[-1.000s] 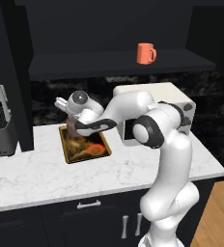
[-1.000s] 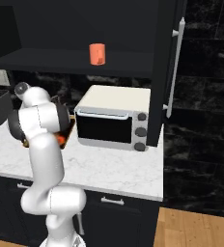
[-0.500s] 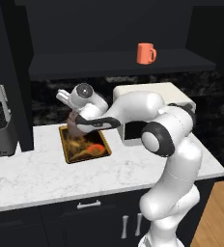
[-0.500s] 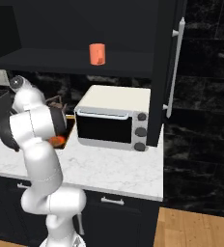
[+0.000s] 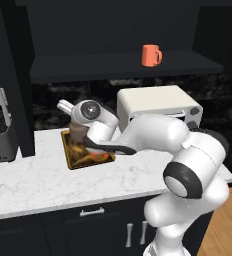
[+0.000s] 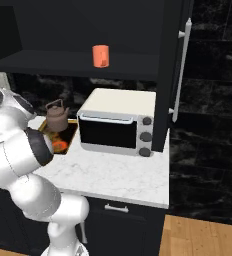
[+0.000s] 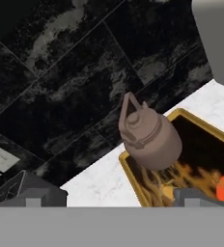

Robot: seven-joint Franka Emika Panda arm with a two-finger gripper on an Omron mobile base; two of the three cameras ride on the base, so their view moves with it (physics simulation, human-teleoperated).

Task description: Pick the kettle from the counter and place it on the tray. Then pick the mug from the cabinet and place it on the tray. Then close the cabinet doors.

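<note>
One kettle (image 7: 150,138), one mug (image 5: 150,55), one tray (image 7: 206,144) and one toaster oven (image 6: 118,121) were in sight, and the tray serves as the landmark. The brown kettle stood upright on the tray, on the corner nearest the dark tiled back wall (image 7: 85,72), its arched handle up and free of any grip. The tray lay flat on the white marble bench (image 5: 43,180), just left of the toaster oven, with its back edge close to the wall. The single orange mug stood on the cabinet (image 5: 123,65) shelf, above the tray and to its right, roughly over the toaster oven, alone on the shelf with bare board on both sides. One cabinet door (image 6: 180,75) with a long silver bar handle stood open, well to the right of the tray beyond the toaster oven. The fingers (image 7: 116,195) stood spread wide and held nothing, hanging near the tray's front side, apart from the kettle with a clear gap between them. In front of the tray the bench ran bare to its front edge; to the right the toaster oven closed that side off, with bare marble before it.
</note>
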